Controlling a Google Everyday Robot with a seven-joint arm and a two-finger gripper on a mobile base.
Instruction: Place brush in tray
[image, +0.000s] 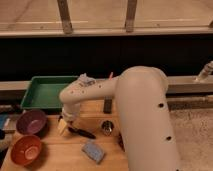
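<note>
The brush (83, 133) is slim and black and lies flat on the wooden table, just right of my gripper. My gripper (63, 125) hangs low over the table at the brush's left end, below the bent white arm (135, 105). The contact between them is hidden by the wrist. The green tray (44, 93) sits at the back left of the table, behind and slightly left of the gripper, and its inside looks bare.
A purple bowl (31, 121) and an orange bowl (26, 148) stand at the left, close to the gripper. A blue sponge (93, 150) lies at the front. A small metal cup (107, 127) stands right of the brush. A dark wall runs behind.
</note>
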